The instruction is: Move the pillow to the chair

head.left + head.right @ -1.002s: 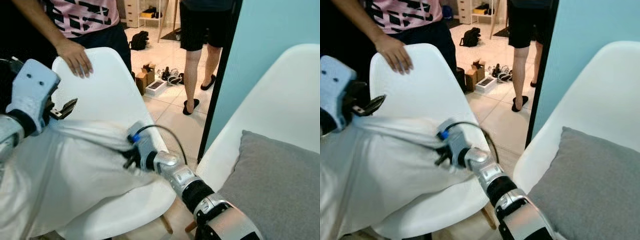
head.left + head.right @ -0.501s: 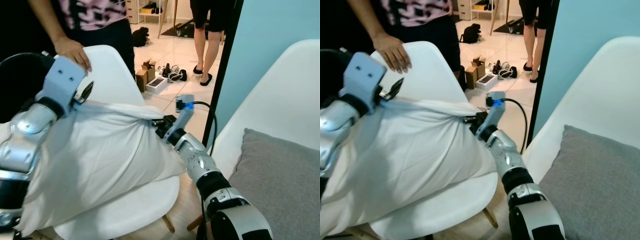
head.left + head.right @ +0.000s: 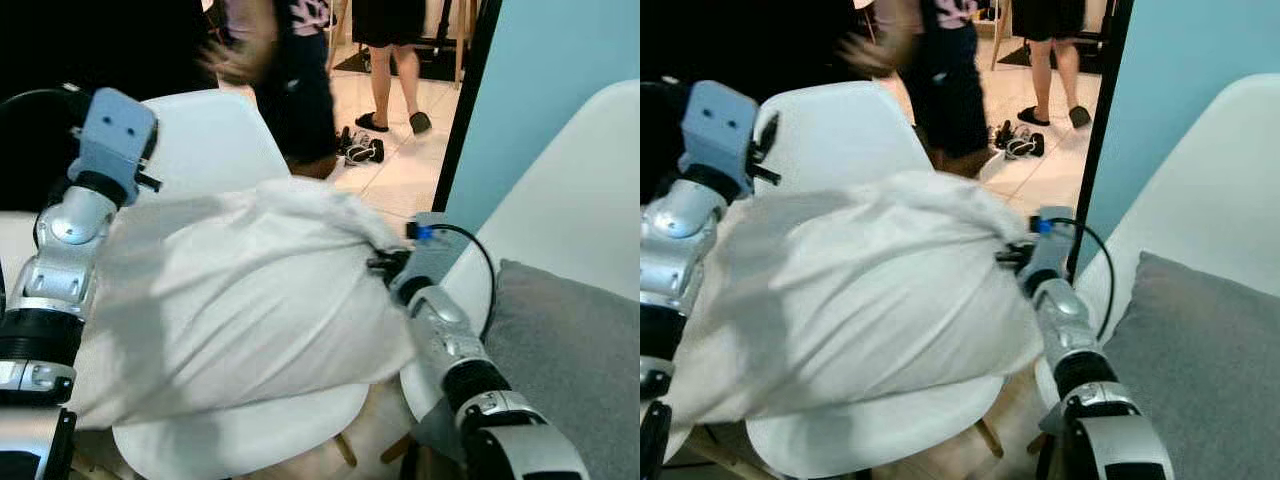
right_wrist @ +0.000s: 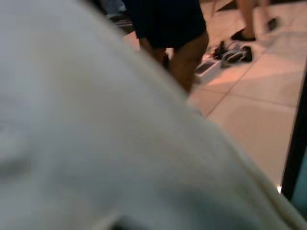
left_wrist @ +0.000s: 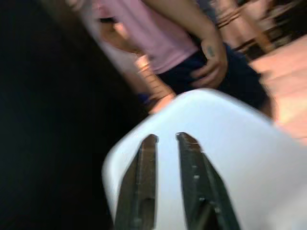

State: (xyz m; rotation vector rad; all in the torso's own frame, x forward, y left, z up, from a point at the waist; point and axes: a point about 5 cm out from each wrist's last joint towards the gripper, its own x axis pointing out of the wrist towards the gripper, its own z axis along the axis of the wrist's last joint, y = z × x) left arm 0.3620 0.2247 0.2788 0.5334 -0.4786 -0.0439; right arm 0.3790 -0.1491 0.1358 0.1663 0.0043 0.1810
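From the left eye, the white pillow [image 3: 250, 300] lay slumped across the seat of the white chair [image 3: 205, 140], covering most of the seat and the lower backrest. The right gripper [image 3: 385, 265] pressed against the pillow's edge at about 3 o'clock of the pillow; its fingers were buried in the folds, so whether they pinched the fabric could not be told. The left gripper [image 3: 145, 170] sat at about 10 o'clock of the pillow, by the chair back, its fingertips hidden behind its own blue-grey housing. A person [image 3: 295, 70] stood behind the chair, blurred and cut off at the top edge. A second white chair [image 3: 570, 200] with a grey cushion [image 3: 570, 350] ran off the frame at 3 o'clock.

The right eye showed the same layout (slightly shifted), with a second person's legs [image 3: 1055, 50] at 12 o'clock, cut off above the thighs, and shoes [image 3: 1020, 145] on the tile floor [image 3: 1040, 180].

In the left wrist view, the two black fingers [image 5: 141, 187] stood slightly parted with nothing between them, over the chair's white backrest; the person's hand [image 5: 211, 67] was blurred beyond it.

The right wrist view was mostly pillow fabric, very close and out of focus; the fingers could not be made out.
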